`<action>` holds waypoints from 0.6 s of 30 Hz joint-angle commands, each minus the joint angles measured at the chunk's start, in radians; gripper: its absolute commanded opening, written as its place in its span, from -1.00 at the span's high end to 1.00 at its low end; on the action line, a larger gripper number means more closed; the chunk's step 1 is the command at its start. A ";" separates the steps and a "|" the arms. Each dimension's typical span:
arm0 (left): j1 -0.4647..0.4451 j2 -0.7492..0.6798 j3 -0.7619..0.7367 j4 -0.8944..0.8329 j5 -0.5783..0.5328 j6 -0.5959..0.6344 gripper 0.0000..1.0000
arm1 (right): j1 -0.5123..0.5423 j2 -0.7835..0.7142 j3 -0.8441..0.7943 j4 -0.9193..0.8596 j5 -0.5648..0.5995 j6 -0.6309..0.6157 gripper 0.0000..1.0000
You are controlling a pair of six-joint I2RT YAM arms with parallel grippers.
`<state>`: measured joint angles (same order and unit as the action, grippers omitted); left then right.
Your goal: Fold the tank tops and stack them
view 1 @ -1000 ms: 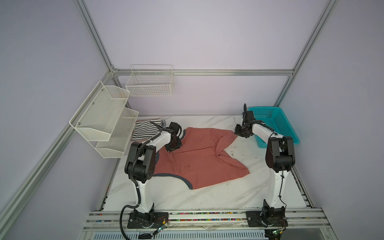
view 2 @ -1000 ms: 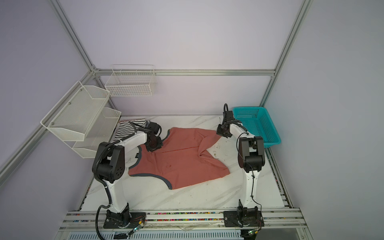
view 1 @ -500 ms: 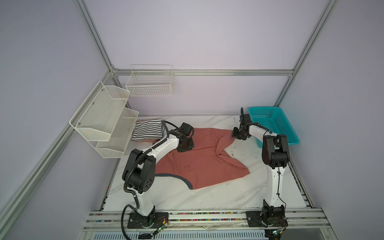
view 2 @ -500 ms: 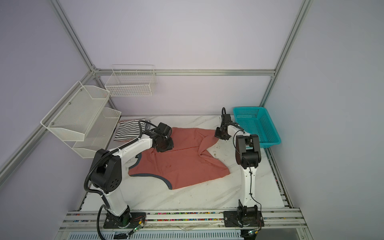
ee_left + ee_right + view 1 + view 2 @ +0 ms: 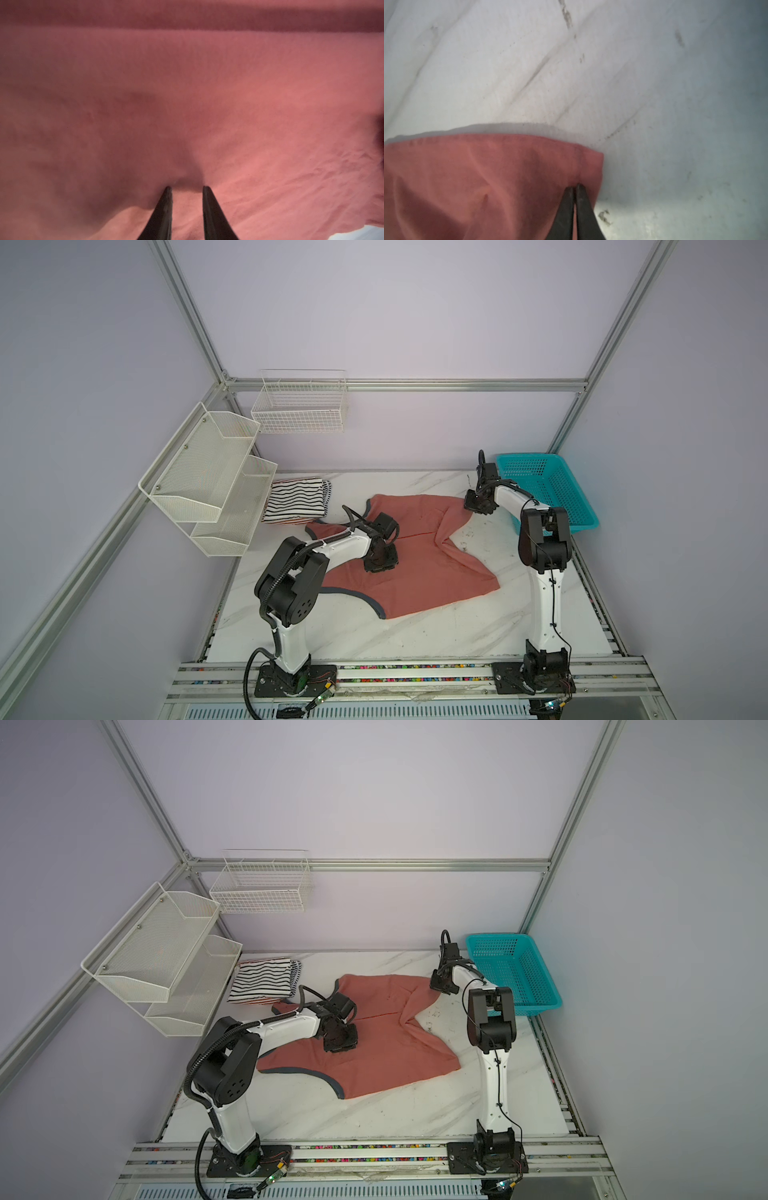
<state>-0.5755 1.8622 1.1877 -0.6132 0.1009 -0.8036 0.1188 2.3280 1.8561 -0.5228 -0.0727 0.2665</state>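
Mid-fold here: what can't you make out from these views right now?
Striped stack: too small in both top views to count folded layers.
Salmon tank top: left arm covers its middle in both top views; underside hidden.
Left end effector: wrist view blurred, contact with cloth unclear; its own wrist hides the fingertips in top views.

Both top views are bright, sharp; wrist views blur the salmon-red tank top (image 5: 187, 99).
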 commanded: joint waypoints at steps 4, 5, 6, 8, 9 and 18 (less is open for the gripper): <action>0.026 0.099 -0.107 -0.067 -0.092 -0.016 0.47 | -0.014 0.082 0.038 -0.129 0.094 -0.045 0.78; 0.037 0.097 -0.121 -0.068 -0.100 -0.016 0.47 | -0.017 0.089 0.043 -0.136 0.099 -0.049 0.77; 0.048 0.095 -0.132 -0.068 -0.106 -0.014 0.47 | -0.019 0.094 0.047 -0.139 0.106 -0.053 0.77; 0.079 0.085 -0.155 -0.070 -0.129 -0.011 0.47 | -0.023 0.103 0.058 -0.148 0.122 -0.059 0.76; 0.094 0.081 -0.163 -0.070 -0.138 -0.008 0.47 | -0.025 0.107 0.064 -0.152 0.127 -0.062 0.76; 0.216 0.071 -0.139 -0.097 -0.218 0.040 0.48 | -0.036 0.135 0.135 -0.165 0.148 -0.092 0.76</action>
<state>-0.4026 1.8259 1.1126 -0.5411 0.0727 -0.7998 0.0998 2.4020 1.9888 -0.5934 0.0280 0.2035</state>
